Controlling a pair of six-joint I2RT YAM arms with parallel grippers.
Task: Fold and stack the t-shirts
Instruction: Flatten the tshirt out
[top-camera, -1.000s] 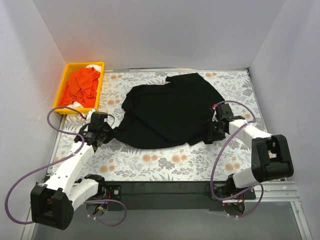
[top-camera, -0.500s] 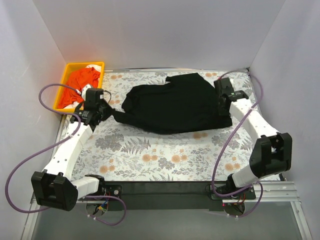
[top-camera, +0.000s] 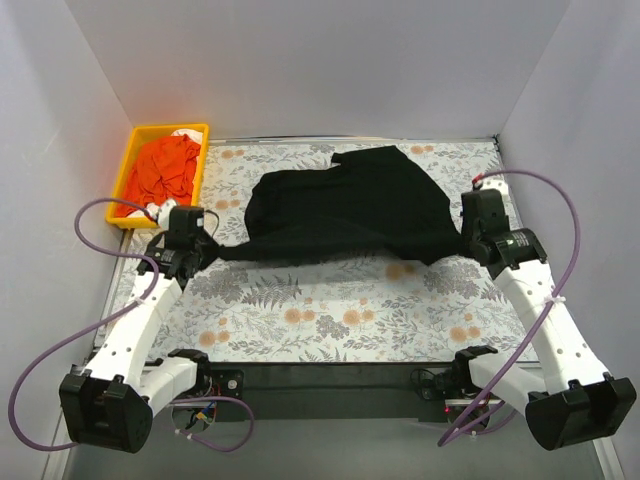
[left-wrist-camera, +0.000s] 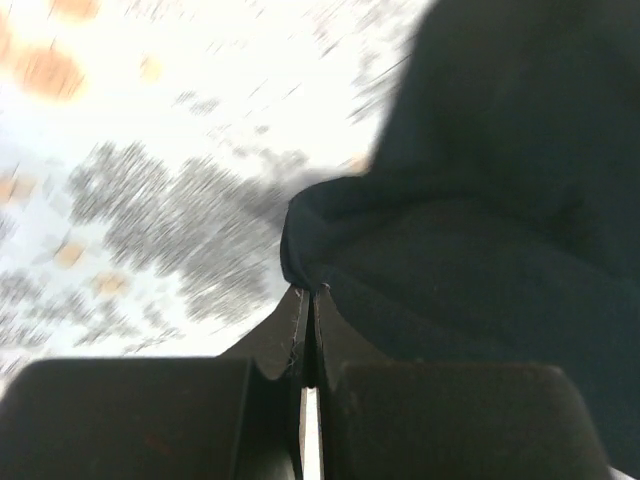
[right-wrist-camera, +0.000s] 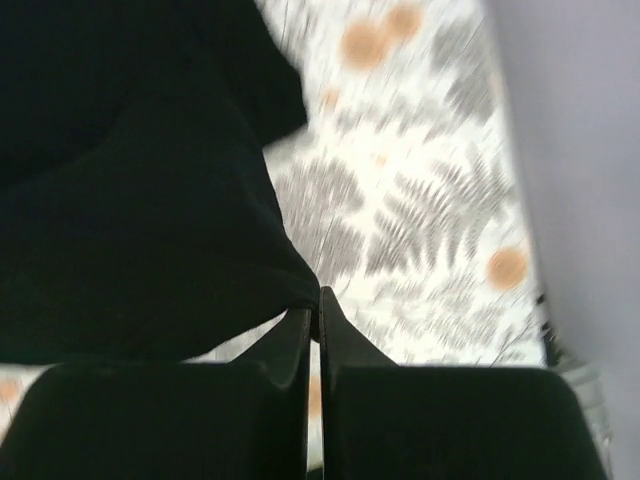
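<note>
The t-shirt lies across the far half of the table, between the left gripper and the right gripper, with the tray of clothes at the far left corner.

The black t-shirt is stretched wide now, and its near edge is a taut line where a slack curve hung a second ago. Left tool has pulled back nearer after going far. Right tool has swung outward, and its elbow now sits past the counter's right edge.
</note>
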